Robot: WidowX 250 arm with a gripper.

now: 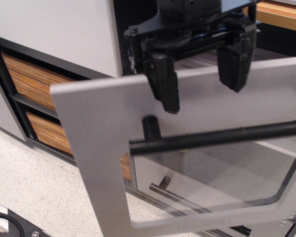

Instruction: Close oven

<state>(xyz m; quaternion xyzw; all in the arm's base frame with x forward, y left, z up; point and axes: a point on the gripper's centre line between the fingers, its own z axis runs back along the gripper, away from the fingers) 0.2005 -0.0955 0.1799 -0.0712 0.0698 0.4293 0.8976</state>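
Observation:
The oven door [98, 128] is brushed silver-grey with a glass window [212, 173] and a thick black bar handle [217, 138]. It stands partly raised, tilted outward from the dark oven opening [138, 19]. My black gripper [203, 89] is open and empty. Its two fingers [164, 86] hang down over the door's top edge, in front of the door's outer face and above the handle. Whether they touch the door I cannot tell. The oven's tray is mostly hidden behind the door.
Striped wood-grain drawers [27, 79] in a black frame sit to the left, under a white panel [54, 29]. A small grey drawer with a thin black handle [177, 195] shows through the glass. The floor [34, 182] is speckled pale. A black cable lies at bottom left.

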